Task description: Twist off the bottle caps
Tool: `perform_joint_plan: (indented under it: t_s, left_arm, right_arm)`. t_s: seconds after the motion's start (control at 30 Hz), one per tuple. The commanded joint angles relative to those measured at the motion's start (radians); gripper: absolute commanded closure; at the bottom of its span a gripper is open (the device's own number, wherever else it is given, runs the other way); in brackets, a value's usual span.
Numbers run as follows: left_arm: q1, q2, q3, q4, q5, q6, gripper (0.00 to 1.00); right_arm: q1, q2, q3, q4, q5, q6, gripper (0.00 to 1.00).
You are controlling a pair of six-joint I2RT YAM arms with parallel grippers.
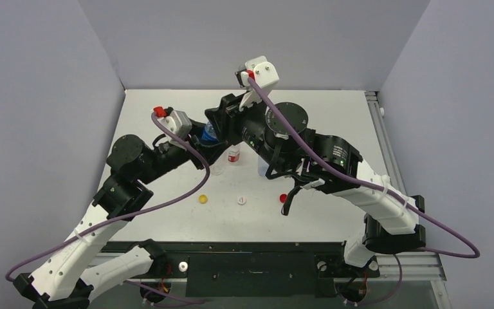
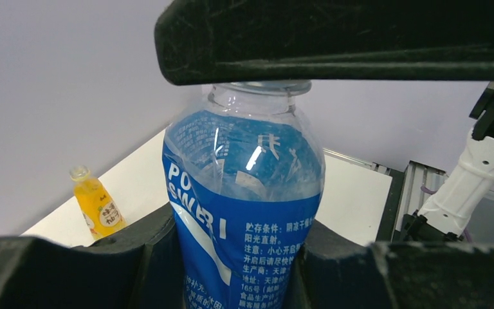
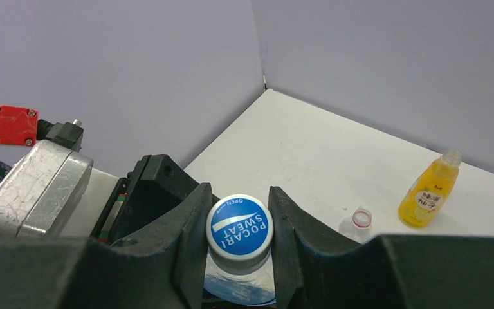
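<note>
The blue-label bottle [image 2: 244, 193] stands upright between my left gripper's [image 2: 241, 257] jaws, which are shut on its body. Its white cap with a blue top [image 3: 239, 226] sits on the neck, and my right gripper [image 3: 239, 225] is shut on it from the side. In the top view both grippers meet at the bottle [image 1: 210, 132] at the table's middle back. The yellow-orange bottle [image 3: 428, 193] stands uncapped further back. A clear bottle with a red neck ring [image 3: 359, 222] stands open. A yellow cap [image 1: 202, 199], a white cap [image 1: 242, 200] and a red cap [image 1: 283, 197] lie loose on the table.
The red-white label bottle [image 1: 233, 154] and a plain clear bottle [image 1: 217, 168] stand just in front of the grippers. Purple-grey walls close the table at the back and sides. A metal rail [image 1: 376, 109] runs along the right edge.
</note>
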Motion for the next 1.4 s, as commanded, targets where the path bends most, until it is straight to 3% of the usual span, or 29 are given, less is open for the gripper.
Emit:
perform_joint_plan:
  t_s: [0.0, 0.23, 0.37, 0.57, 0.63, 0.67, 0.73, 0.87, 1.03, 1.17, 1.37]
  left_arm:
    - [-0.006, -0.004, 0.025, 0.021, 0.088, -0.053, 0.77]
    - [-0.004, -0.006, 0.032, 0.059, 0.357, -0.225, 0.74]
    - [-0.004, 0.006, 0.055, 0.107, 0.457, -0.332, 0.74]
    - [-0.003, 0.011, 0.068, 0.115, 0.489, -0.358, 0.75]
    - [-0.002, 0.009, 0.062, 0.105, 0.474, -0.336, 0.75]
    - [-0.002, 0.008, 0.06, 0.098, 0.444, -0.322, 0.76]
    - [-0.003, 0.005, 0.054, 0.08, 0.366, -0.268, 0.76]
    - [-0.003, 0.001, 0.038, 0.035, 0.186, -0.149, 0.75]
    - [-0.003, 0.001, 0.023, 0.022, 0.077, -0.081, 0.74]
    - [-0.005, 0.005, 0.012, 0.013, 0.028, -0.047, 0.72]
    - [-0.006, 0.005, 0.004, 0.002, 0.01, -0.021, 0.72]
  right_arm:
    - [-0.034, -0.097, -0.049, 0.063, -0.14, -0.042, 1.0]
    - [-0.144, -0.258, -0.269, 0.217, -0.739, -0.098, 1.0]
    - [-0.165, -0.269, -0.282, 0.188, -0.922, -0.138, 1.0]
    - [-0.197, -0.268, -0.277, 0.114, -1.01, -0.174, 1.0]
    - [-0.198, -0.271, -0.275, 0.096, -0.948, -0.169, 0.73]
    - [-0.196, -0.27, -0.268, 0.085, -0.866, -0.154, 0.37]
    - [-0.189, -0.268, -0.26, 0.075, -0.708, -0.128, 0.21]
    - [-0.115, -0.238, -0.208, 0.037, -0.371, -0.107, 0.18]
    - [-0.012, -0.151, -0.056, -0.06, -0.12, -0.106, 0.17]
    - [0.006, -0.071, 0.04, -0.084, -0.012, -0.073, 0.17]
    - [0.004, -0.025, 0.048, -0.016, 0.076, -0.038, 0.18]
